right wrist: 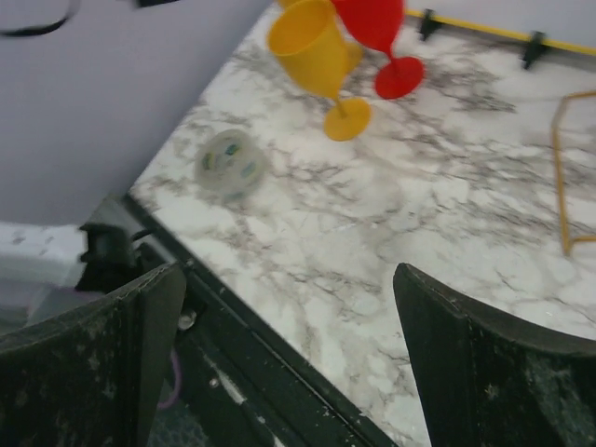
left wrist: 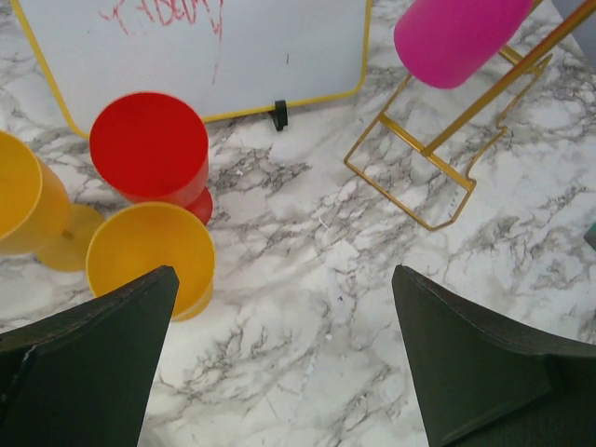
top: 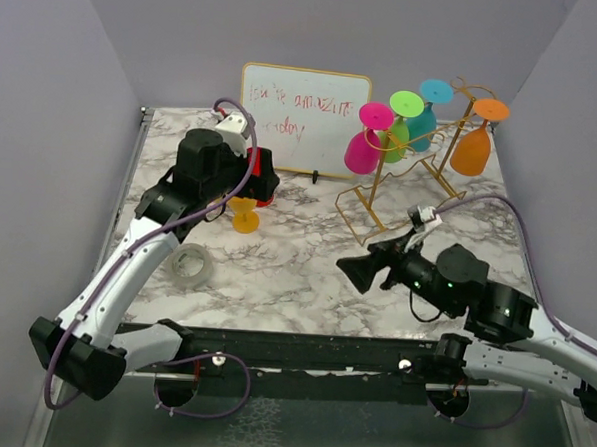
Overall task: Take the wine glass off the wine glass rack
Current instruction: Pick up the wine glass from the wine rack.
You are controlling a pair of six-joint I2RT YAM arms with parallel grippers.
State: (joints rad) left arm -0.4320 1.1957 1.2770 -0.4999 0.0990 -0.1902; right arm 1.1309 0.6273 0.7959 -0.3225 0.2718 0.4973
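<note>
Both the left tool (left wrist: 284,275) and the right tool (right wrist: 289,270) stand fully open and hold nothing; the left one hovers over the red glass (left wrist: 149,144) standing left of centre on the tabletop. Four glasses hang on the wine glass rack (top: 414,167) at the far-right corner, the pink wine glass (top: 362,152) closest to the centre. You are probably between removals, so next bring an open tool to that bowl and slide it off the rail.

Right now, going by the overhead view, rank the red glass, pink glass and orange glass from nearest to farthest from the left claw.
1. Red glass, standing right beside the left claw.
2. Pink glass, hanging at the left end of the rack.
3. Orange glass, hanging at the rack's far right.
</note>
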